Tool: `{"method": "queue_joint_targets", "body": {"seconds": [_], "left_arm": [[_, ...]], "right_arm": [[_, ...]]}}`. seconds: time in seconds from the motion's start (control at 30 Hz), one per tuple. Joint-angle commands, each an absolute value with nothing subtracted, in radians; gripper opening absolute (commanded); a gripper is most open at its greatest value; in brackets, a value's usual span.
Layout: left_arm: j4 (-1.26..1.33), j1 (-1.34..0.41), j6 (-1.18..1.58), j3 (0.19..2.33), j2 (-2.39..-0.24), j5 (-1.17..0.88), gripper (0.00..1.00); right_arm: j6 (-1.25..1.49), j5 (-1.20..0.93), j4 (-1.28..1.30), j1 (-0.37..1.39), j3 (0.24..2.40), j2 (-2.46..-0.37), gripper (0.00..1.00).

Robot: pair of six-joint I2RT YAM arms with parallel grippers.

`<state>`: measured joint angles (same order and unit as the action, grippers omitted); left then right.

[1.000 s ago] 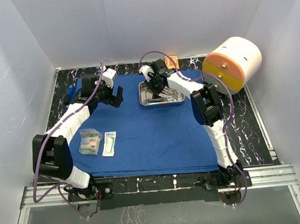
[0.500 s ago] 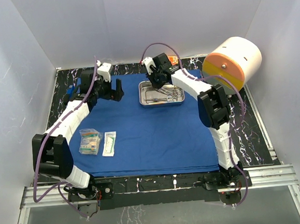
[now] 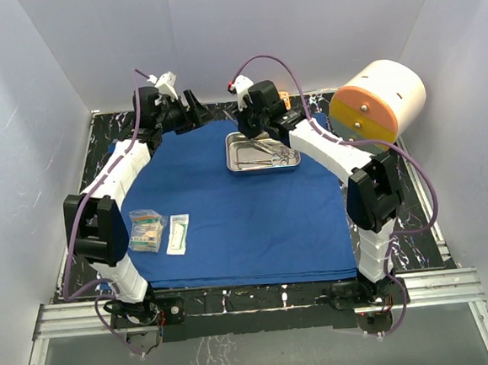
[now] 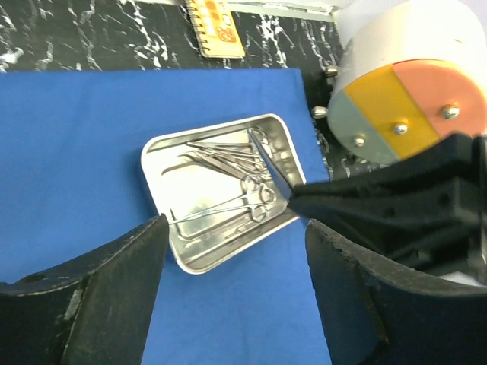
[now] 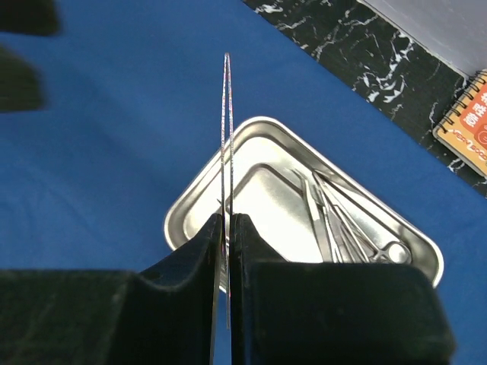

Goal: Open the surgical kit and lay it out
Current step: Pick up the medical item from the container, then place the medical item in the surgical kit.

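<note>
**Forceps lifted clear of the tray, cloth wrap lying open**

The royal-blue cloth wrap point(image 3: 247, 224) lies flat over most of the black marbled table point(image 3: 415, 211), with bare marble showing only in strips past its far, left and right edges. The steel tray point(image 3: 232, 154) sits on the far part of the cloth, right of centre and close to the far edge. In it lies a tangle of ring-handled clamps point(image 3: 271, 152), too overlapped to count.

The right gripper point(image 5: 227, 228) hangs above the tray's far-left corner, pinched tight on one pair of slender steel forceps point(image 5: 226, 129) seen edge-on. The left gripper point(image 4: 236, 266) hovers over the cloth's far-left corner, its fingers point(image 4: 106, 296) apart with nothing between them.

Two clear packets point(image 3: 146, 230) point(image 3: 178, 234) lie side by side near the left edge. The middle and near-right of the cloth are bare.

One white-and-orange cylinder point(image 3: 379, 104) stands off the cloth beyond the tray's right end. One orange spiral notepad point(image 4: 215, 26) lies on the marble behind the tray.
</note>
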<state>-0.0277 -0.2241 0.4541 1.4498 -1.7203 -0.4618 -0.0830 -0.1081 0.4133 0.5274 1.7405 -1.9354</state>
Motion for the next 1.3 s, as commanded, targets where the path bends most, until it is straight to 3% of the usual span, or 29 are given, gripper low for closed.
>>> {"method": "queue_joint_targets", "body": {"seconds": [0.0,0.47,0.7,1.07,1.27], "left_arm": [[0.044,-0.230,0.671,1.498,-1.753,-0.556,0.67],[0.072,-0.243,0.798,1.527,-1.846,-0.550,0.37],[0.082,-0.242,0.796,1.512,-1.847,-0.551,0.15],[0.102,-0.242,0.780,1.469,-1.834,-0.555,0.22],[0.111,-0.244,0.769,1.458,-1.834,-0.554,0.16]], "right_arm": [[-0.014,-0.026,0.290,0.577,1.698,-1.851,0.00],[0.016,0.035,0.273,0.663,1.666,-1.824,0.00],[0.029,0.045,0.283,0.668,1.679,-1.833,0.00],[0.047,0.035,0.302,0.668,1.702,-1.840,0.00],[0.053,0.020,0.308,0.668,1.707,-1.840,0.00]]}}
